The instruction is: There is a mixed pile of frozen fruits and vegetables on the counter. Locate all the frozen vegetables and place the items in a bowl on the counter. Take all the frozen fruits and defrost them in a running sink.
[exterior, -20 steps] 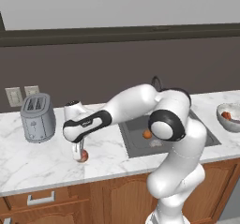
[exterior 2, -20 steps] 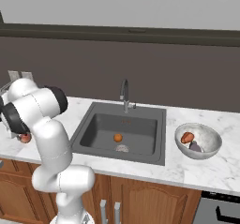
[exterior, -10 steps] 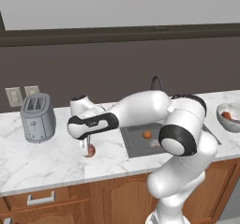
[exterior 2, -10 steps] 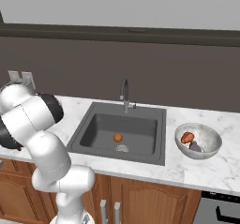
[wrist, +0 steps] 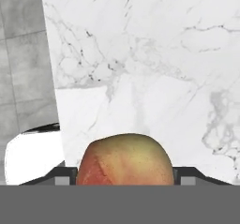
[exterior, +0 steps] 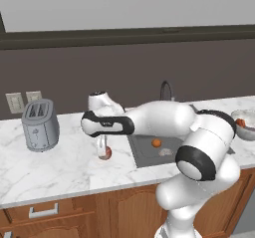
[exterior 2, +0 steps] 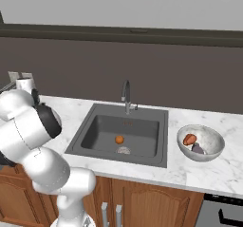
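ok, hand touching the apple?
Touching. In the hand view the apple sits wedged between both fingertips of the hand, no gap either side.

2 base views look forward and down from behind the arm, left and right, sharing the sink (exterior 2: 118, 136) and bowl (exterior 2: 200, 143). The hand view looks close down on the surface (wrist: 154, 54).

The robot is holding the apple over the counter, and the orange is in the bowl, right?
Not quite. The orange is in the sink, as the right base view shows. The bowl holds the vegetables. The gripper does hold the apple over the counter.
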### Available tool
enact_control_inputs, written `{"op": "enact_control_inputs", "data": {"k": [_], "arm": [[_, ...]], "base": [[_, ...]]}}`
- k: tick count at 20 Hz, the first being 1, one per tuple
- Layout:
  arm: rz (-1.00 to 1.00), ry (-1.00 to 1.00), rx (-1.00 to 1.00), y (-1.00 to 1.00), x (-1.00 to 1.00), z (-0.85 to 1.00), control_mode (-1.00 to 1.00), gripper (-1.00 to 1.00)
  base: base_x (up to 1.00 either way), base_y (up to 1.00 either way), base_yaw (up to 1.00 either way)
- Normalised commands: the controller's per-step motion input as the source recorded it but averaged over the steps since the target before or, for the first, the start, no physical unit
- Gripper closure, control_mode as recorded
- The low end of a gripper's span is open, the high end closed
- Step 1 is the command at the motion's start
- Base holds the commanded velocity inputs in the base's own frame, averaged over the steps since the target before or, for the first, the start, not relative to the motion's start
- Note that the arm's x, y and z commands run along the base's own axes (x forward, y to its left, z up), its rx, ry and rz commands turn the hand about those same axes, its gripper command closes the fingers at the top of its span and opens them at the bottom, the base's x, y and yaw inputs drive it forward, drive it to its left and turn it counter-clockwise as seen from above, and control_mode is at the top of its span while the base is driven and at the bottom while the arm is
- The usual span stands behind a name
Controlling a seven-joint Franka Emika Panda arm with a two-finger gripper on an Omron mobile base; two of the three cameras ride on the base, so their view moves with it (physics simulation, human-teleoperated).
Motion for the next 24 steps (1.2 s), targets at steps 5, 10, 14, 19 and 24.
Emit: {"op": "enact_control_inputs", "data": {"k": [5,10,14,19,24], "arm": [[0.0,0.04,0.0,-0.32,0.02,0.34,-1.0,1.0],[-0.01,0.04,0.0,-0.35,0.04,0.29,-1.0,1.0],[-0.03,0.01,0.01,-0.41,0.08,0.23,-1.0,1.0],[-0.07,0.0,0.0,-0.34,0.2,0.08,-1.0,1.0],[-0.13,-0.03,0.04,-0.28,0.13,-0.06,-1.0,1.0]], "base": [[0.0,0.0,0.0],[0.0,0.0,0.0],[0.0,0.0,0.0],[0.0,0.0,0.0],[0.0,0.0,0.0]]}}
